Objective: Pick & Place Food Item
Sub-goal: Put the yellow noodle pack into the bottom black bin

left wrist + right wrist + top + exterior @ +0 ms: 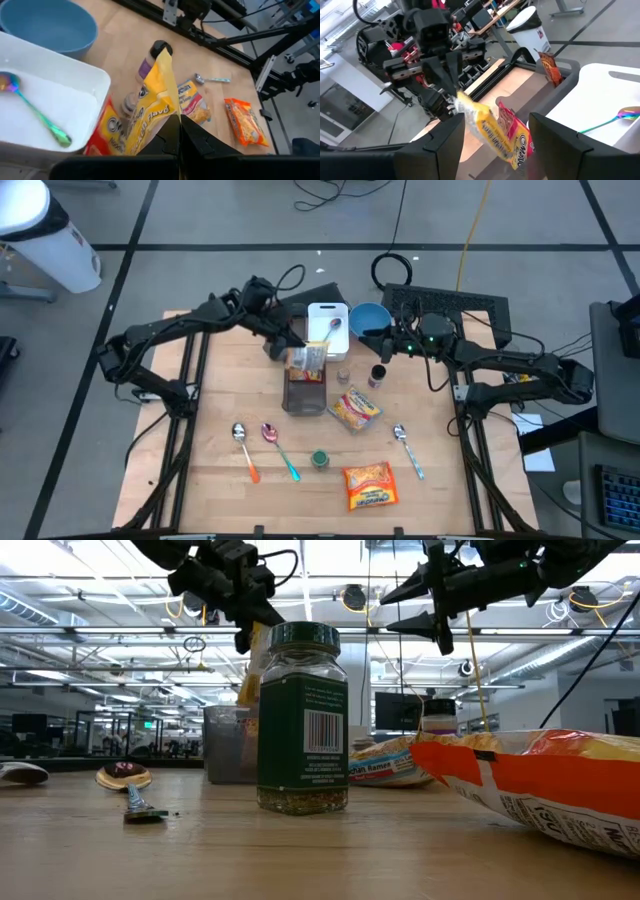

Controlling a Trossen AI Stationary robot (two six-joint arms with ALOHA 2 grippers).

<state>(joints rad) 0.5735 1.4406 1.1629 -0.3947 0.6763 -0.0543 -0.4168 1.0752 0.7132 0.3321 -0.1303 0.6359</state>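
Note:
My left gripper is shut on a yellow and red food packet, which hangs over the far end of a dark bin at the table's middle. In the right wrist view the packet shows below the left gripper. My right gripper stands open to the right of the packet, beside the blue bowl, pointing level at the packet without touching it. In the low view the left gripper and the right gripper are high above the table. My left gripper pinches the packet's upper edge between its two shut fingers. The fingers come slanting down from the table's far left. The packet hangs tilted below them, lifted off the table; whether its lower end touches the bin, I cannot tell.
A white tray holding a spoon stands behind the bin. A small dark-capped bottle, two more packets, a green spice jar and three spoons lie nearer the front edge.

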